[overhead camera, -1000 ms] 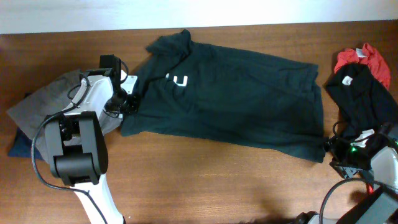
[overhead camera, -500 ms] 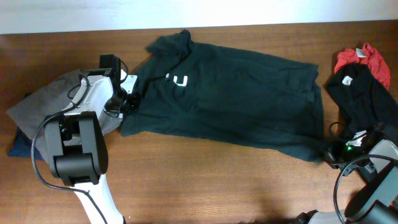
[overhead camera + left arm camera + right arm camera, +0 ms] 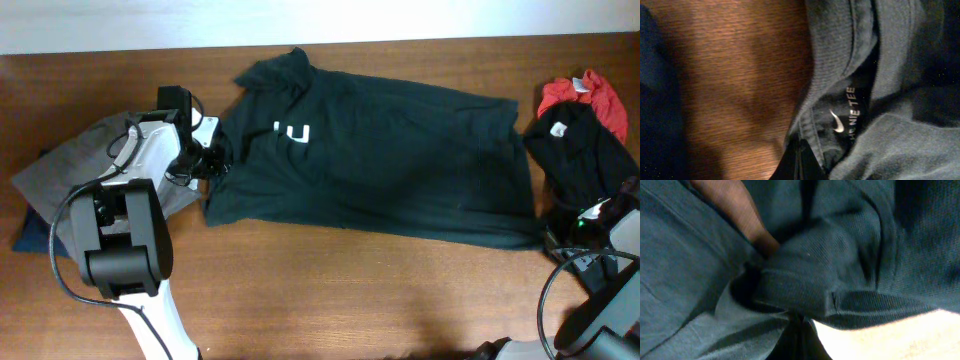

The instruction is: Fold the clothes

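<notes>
Tugged rightward and flatter, the T-shirt (image 3: 380,160) is clamped at each end by closed left jaws and right jaws.

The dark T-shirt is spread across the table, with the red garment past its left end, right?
No. The overhead view shows the red garment past its right end, next to a black garment. The dark T-shirt is indeed spread across the table.
</notes>
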{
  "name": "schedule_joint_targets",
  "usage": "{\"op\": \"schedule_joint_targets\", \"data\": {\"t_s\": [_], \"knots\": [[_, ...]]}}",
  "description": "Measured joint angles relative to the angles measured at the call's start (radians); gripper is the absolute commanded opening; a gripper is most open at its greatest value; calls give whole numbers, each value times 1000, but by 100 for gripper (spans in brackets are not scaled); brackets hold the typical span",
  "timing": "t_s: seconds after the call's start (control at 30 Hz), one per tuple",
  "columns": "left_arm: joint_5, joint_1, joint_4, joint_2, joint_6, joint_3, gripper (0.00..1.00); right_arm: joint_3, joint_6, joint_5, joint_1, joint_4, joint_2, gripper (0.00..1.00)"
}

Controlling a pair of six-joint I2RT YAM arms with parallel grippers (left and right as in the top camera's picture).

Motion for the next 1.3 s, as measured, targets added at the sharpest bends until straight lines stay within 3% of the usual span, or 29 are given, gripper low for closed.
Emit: {"op": "schedule_joint_targets", "data": {"t_s": [0.1, 0.13, 0.23, 0.27, 0.37, 0.47, 0.53, 0.63, 0.7, 0.73, 0.8, 0.97, 1.13, 1.3], "knots": [[0, 5, -2, 0, -1, 0, 0, 0, -1, 12, 0, -18, 0, 8], [0, 6, -5, 0, -3, 1, 0, 0, 0, 13, 0, -21, 0, 13], [0, 10, -32, 0, -10, 18, 0, 0, 8, 19, 0, -29, 0, 42], [1, 11, -47, 0, -11, 29, 4, 0, 6, 19, 0, -30, 0, 47], [24, 13, -119, 0, -13, 89, 42, 0, 3, 4, 0, -30, 0, 60], [65, 14, -183, 0, -20, 161, 54, 1, 2, -16, 0, -24, 0, 68], [93, 14, -208, 0, -23, 196, 58, 1, 6, -23, 0, -23, 0, 98], [131, 14, -220, 0, -26, 219, 67, 1, -2, -30, 0, -23, 0, 99], [145, 14, -222, 0, -28, 220, 67, 1, 0, -31, 0, -22, 0, 99], [151, 14, -224, 0, -29, 220, 65, 1, 0, -32, 0, -23, 0, 99], [159, 14, -225, 0, -32, 220, 53, 1, -1, -33, 0, -30, 0, 99], [203, 14, -268, -1, -29, 220, 50, 1, -12, -34, 0, -31, -32, 99], [217, 14, -300, -68, -29, 220, 51, 2, -35, -96, 0, -30, -227, 99], [212, 5, -302, -293, -29, 221, 51, 9, -114, -320, 4, -31, -477, 99]]}}
